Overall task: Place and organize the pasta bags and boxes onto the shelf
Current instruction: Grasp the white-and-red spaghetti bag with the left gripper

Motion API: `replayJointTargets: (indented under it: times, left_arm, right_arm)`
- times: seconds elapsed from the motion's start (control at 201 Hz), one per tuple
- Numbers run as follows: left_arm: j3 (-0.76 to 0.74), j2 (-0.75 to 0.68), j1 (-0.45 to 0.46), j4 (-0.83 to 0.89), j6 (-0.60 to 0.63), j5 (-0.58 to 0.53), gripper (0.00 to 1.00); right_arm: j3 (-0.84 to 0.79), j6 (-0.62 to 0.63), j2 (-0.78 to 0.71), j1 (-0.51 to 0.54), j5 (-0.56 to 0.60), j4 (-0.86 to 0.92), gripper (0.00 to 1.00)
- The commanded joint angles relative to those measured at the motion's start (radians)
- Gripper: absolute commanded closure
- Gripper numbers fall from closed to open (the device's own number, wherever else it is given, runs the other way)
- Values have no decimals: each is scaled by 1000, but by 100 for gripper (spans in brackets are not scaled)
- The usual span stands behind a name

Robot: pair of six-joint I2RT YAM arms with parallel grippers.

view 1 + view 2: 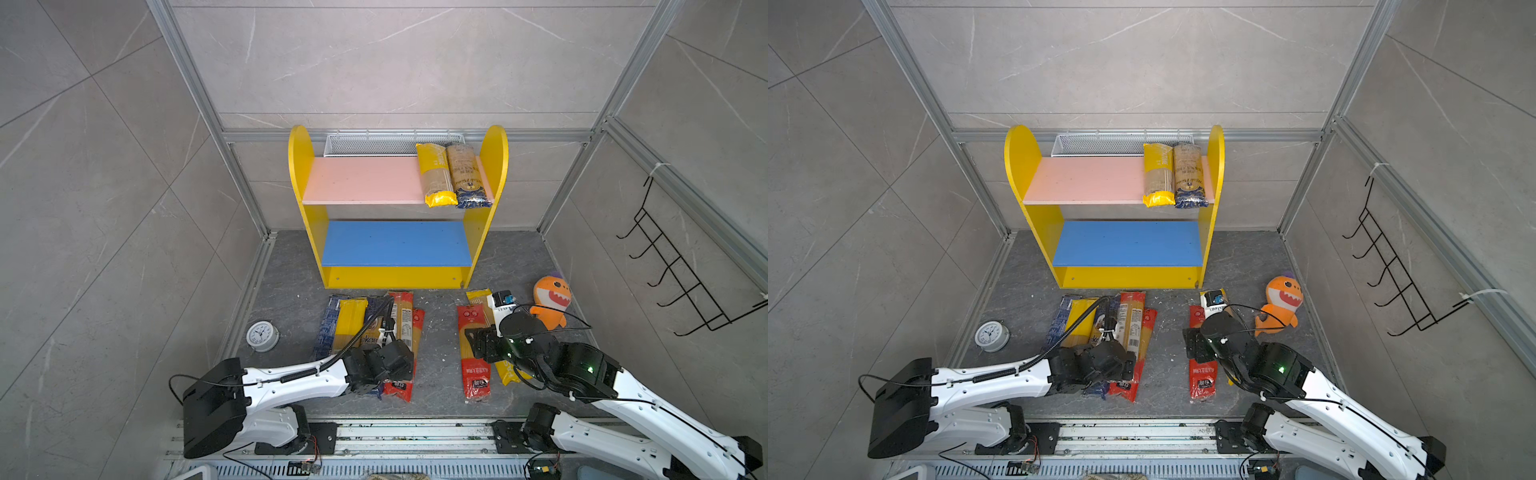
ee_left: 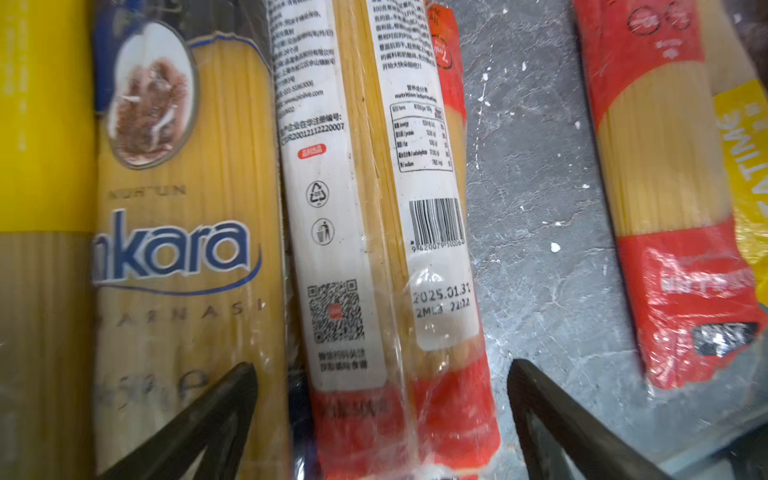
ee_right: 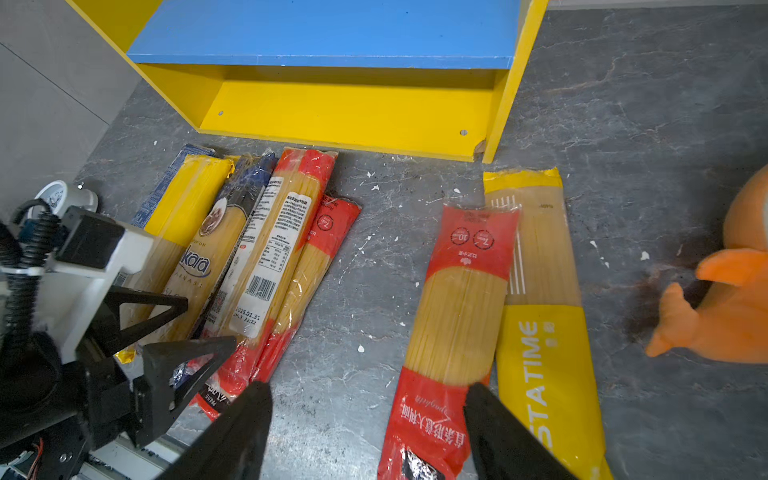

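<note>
Spaghetti lies in three places: a yellow-ended clear bag (image 1: 435,174) and a navy-ended clear bag (image 1: 467,174) rest side by side at the right end of the pink upper board (image 1: 361,180) of the yellow-sided two-tier shelf (image 1: 299,174). A cluster of long narrow packs (image 1: 353,320) lies on the grey floor before it. Further right, a red-ended clear bag (image 3: 457,324) touches a yellow printed bag (image 3: 544,353). The left gripper (image 2: 382,365) hangs over the cluster's white-labelled red-ended pack (image 2: 365,208), jaws wide apart, clasping nothing. The right gripper (image 3: 368,386) hangs by the red-ended clear bag's near end, jaws apart. An orange plush shark (image 1: 550,301) sits just right of that pair
</note>
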State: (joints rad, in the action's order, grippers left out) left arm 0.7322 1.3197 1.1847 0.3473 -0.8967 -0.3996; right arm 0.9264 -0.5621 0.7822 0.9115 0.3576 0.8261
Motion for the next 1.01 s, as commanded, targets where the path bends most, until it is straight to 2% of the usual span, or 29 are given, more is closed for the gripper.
replayJointTargets:
  times: [0.0,0.413,0.837,0.936,1.001]
  left_arm:
    - [45,55,4,-36,-31,-32,3]
    - [-8,102,3,-51,-109,-55,1]
    - [44,260,2,-88,-76,-37,1]
    - [32,262,2,-94,-80,-35,5]
    - [19,260,3,-105,-82,-36,18]
  right_arm:
    - [-20,-13,-20,6,-3,31,23]
    - [-51,-15,-61,6,8,47,22]
    - [-79,-53,-64,6,-28,31,22]
    - [-80,-55,-63,6,-27,34,22]
    - [-80,-57,-60,5,-28,33,22]
